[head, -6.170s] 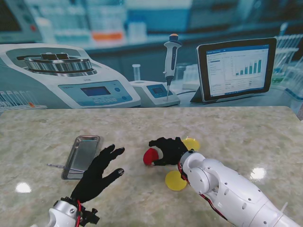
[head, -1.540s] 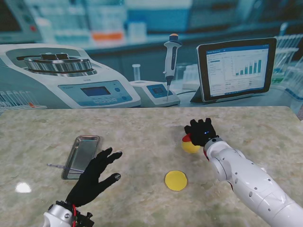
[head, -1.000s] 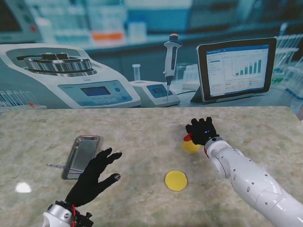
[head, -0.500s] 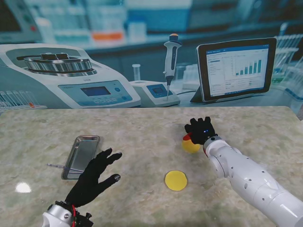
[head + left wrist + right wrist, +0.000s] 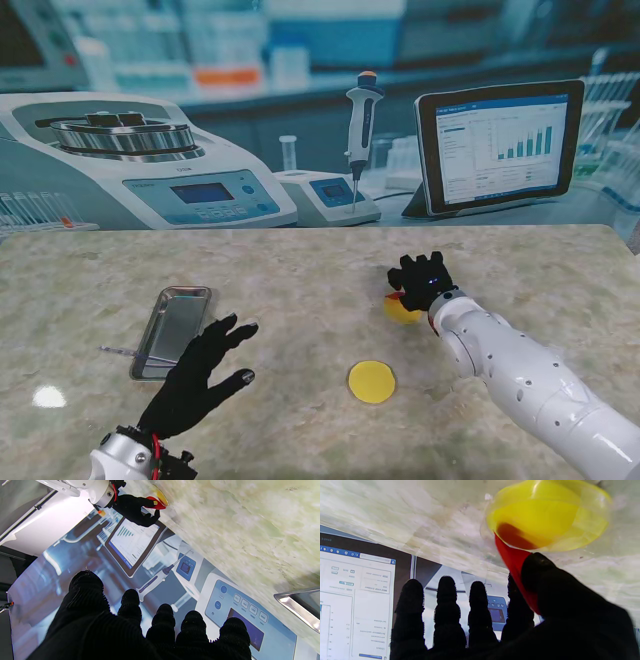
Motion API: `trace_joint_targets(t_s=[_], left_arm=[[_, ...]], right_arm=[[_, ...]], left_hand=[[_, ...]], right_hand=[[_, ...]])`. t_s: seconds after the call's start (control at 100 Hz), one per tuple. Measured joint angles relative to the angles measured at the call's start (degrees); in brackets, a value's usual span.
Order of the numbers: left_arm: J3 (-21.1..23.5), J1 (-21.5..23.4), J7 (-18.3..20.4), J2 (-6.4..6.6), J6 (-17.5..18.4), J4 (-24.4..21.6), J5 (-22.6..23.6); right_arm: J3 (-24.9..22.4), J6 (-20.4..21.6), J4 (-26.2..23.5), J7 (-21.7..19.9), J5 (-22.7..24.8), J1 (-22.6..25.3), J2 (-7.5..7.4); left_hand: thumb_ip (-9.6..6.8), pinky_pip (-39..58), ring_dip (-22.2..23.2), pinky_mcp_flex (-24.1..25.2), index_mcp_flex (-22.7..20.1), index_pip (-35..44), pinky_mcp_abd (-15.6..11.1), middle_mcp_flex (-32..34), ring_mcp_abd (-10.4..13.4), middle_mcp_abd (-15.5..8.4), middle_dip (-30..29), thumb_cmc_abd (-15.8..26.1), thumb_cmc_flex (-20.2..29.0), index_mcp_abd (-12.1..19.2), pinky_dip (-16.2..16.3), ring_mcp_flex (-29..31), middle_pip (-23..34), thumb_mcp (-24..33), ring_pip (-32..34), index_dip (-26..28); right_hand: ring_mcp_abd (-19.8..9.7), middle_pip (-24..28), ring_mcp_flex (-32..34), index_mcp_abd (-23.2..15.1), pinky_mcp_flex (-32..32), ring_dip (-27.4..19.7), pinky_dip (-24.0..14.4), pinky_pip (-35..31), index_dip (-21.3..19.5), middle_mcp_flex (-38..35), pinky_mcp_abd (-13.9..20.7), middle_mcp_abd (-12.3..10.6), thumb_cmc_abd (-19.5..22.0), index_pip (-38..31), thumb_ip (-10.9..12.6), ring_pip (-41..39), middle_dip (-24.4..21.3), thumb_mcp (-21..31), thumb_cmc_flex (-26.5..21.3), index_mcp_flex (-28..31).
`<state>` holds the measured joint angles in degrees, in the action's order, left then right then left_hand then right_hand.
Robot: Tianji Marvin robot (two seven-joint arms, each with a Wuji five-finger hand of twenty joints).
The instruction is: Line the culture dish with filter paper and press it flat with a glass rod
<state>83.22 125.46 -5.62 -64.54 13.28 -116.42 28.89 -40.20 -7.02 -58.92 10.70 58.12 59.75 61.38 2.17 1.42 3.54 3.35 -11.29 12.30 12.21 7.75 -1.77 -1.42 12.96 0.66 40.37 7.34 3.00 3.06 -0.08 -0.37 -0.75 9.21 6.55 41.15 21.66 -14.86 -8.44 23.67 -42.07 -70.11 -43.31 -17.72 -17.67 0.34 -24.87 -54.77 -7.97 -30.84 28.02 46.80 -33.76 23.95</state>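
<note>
From the stand's view, the right hand [image 5: 424,280] is reaching over the far yellow dish [image 5: 401,309], with a sliver of red paper [image 5: 397,296] peeking out at the fingers. A second yellow disc [image 5: 372,382] is lying nearer to me, well apart from the first. The left hand [image 5: 198,372] is hovering with fingers spread and holding nothing, just beside the metal tray [image 5: 172,329]; a thin glass rod [image 5: 122,351] is poking out past the tray's left edge.

In the left wrist view, the left hand's fingertips [image 5: 163,612] are fanned apart around nothing, a corner of the tray [image 5: 297,606] is showing, and across the table the other hand [image 5: 133,506] is pinching the red paper [image 5: 153,502] at the dish's rim.

In the right wrist view, thumb [image 5: 540,570] and forefinger are nipping the red paper [image 5: 513,562] by its edge while its free end is dipping into the clear yellow dish [image 5: 582,512]; the other fingers are standing straight.

The paper looks thin, limp and very light, so an edge pinch probably suits it, though it may curl or cling on release. The rod looks slick, breakable and prone to rolling; gripping it mid-length seems wisest.
</note>
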Motion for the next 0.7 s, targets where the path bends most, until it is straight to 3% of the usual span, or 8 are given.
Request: trace_joint_targets(t_s=[0.1, 0.16, 0.21, 0.48, 0.7], left_arm=[[0.0, 0.06, -0.02, 0.0, 0.0, -0.01, 0.0], [0.0, 0.09, -0.06, 0.0, -0.02, -0.02, 0.0], [0.03, 0.13, -0.08, 0.0, -0.02, -0.02, 0.0], [0.29, 0.32, -0.17, -0.01, -0.02, -0.04, -0.04], [0.39, 0.37, -0.25, -0.02, -0.01, -0.04, -0.12]], right_arm=[[-0.47, 0.01, -1.35, -1.91, 0.77, 0.49, -0.41], [-0.72, 0.01, -1.87, -2.44, 1.17, 0.73, -0.57], [-0.9, 0.0, -2.27, -3.0, 1.43, 0.89, -0.7], [-1.7, -0.2, -4.03, -5.89, 2.22, 1.46, -1.14], [-2.45, -0.74, -5.4, -8.4, 2.86, 1.93, -1.43]], left_hand=[[0.0, 0.0, 0.0, 0.0, 0.0, 0.0, 0.0, 0.0, 0.0, 0.0, 0.0, 0.0, 0.0, 0.0, 0.0, 0.0, 0.0, 0.0, 0.0, 0.0], [0.0, 0.0, 0.0, 0.0, 0.0, 0.0, 0.0, 0.0, 0.0, 0.0, 0.0, 0.0, 0.0, 0.0, 0.0, 0.0, 0.0, 0.0, 0.0, 0.0], [0.0, 0.0, 0.0, 0.0, 0.0, 0.0, 0.0, 0.0, 0.0, 0.0, 0.0, 0.0, 0.0, 0.0, 0.0, 0.0, 0.0, 0.0, 0.0, 0.0], [0.0, 0.0, 0.0, 0.0, 0.0, 0.0, 0.0, 0.0, 0.0, 0.0, 0.0, 0.0, 0.0, 0.0, 0.0, 0.0, 0.0, 0.0, 0.0, 0.0], [0.0, 0.0, 0.0, 0.0, 0.0, 0.0, 0.0, 0.0, 0.0, 0.0, 0.0, 0.0, 0.0, 0.0, 0.0, 0.0, 0.0, 0.0, 0.0, 0.0]], right_hand=[[-0.01, -0.59, -0.04, 1.68, 0.32, 0.0, 0.0, 0.0, 0.44, 0.99, 0.0, 0.0, 0.0, 5.82, 0.0, 0.01, -0.04, 0.74, 3.45, -0.65], [-0.02, -0.77, -0.09, 2.6, 0.82, 0.0, 0.0, 0.0, -0.23, 2.26, 0.0, -0.01, 0.0, 9.76, 1.73, 0.01, -0.04, 1.28, 4.89, -2.54], [-0.04, -0.8, -1.03, 3.01, 1.17, 0.0, 0.0, 0.04, -0.67, 3.09, -0.01, -0.01, 0.0, 12.54, 1.76, 0.92, -0.04, 1.28, 5.3, -3.86], [-0.1, -2.57, -2.54, 4.02, 2.36, 0.0, 0.0, 0.76, -0.81, 6.03, -0.01, -0.04, -0.11, 18.21, 1.78, 0.91, -0.4, 0.57, 9.27, -6.54], [-0.12, -8.07, -3.82, 4.82, 3.29, 0.0, -0.04, 1.86, -0.18, 6.14, -0.01, -0.04, 0.04, 23.3, 1.65, 1.02, -3.01, -1.1, 15.01, -9.8]])
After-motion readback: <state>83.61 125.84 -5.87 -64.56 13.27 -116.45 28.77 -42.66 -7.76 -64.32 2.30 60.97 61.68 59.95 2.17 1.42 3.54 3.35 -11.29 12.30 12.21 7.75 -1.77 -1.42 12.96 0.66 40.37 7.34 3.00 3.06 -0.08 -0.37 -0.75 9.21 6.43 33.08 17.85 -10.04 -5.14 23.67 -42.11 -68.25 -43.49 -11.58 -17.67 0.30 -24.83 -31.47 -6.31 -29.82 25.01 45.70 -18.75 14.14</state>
